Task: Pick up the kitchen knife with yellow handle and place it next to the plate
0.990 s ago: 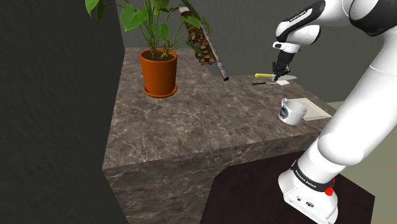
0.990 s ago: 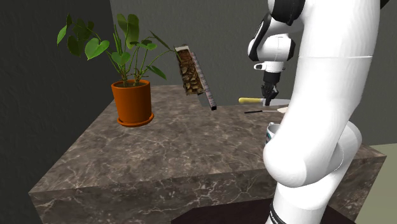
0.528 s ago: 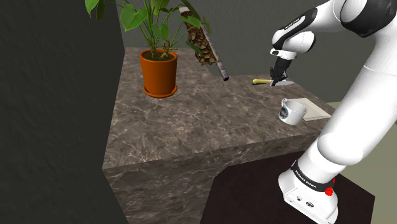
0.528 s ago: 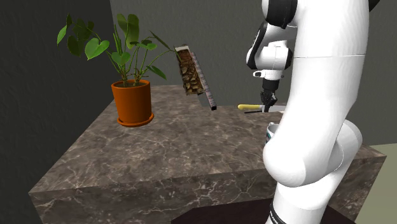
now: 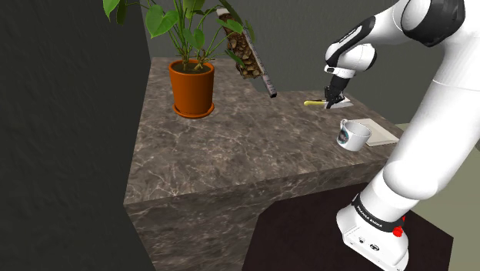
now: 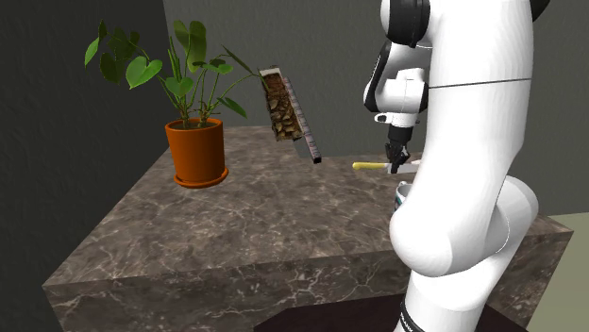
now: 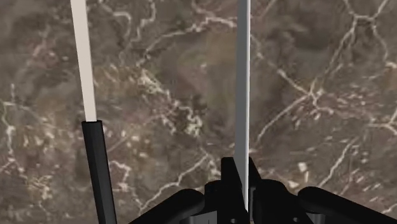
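Note:
The knife's yellow handle (image 5: 314, 102) sticks out toward the shoulder view's left from my black gripper (image 5: 332, 102), low over the far right part of the marble table (image 5: 231, 146). In the second exterior view the handle (image 6: 366, 166) shows beside the gripper (image 6: 395, 168). Seen from the wrist, the gripper (image 7: 240, 191) is shut on the knife's thin grey blade (image 7: 242, 83), which runs straight away from the fingers over the marble. A sliver of a pale utensil blade shows just behind the gripper.
A spatula with a black handle (image 7: 97, 167) and pale shaft lies on the marble beside the held knife. A white mug (image 5: 354, 135) and a white plate (image 5: 382, 132) sit near the table's right edge. A potted plant (image 5: 191, 86) and a tilted patterned box (image 5: 250, 55) stand farther back.
The gripper has come down with the yellow-handled knife, from above the table to just over its surface beside the spatula. The arm's forearm has tilted down a little.

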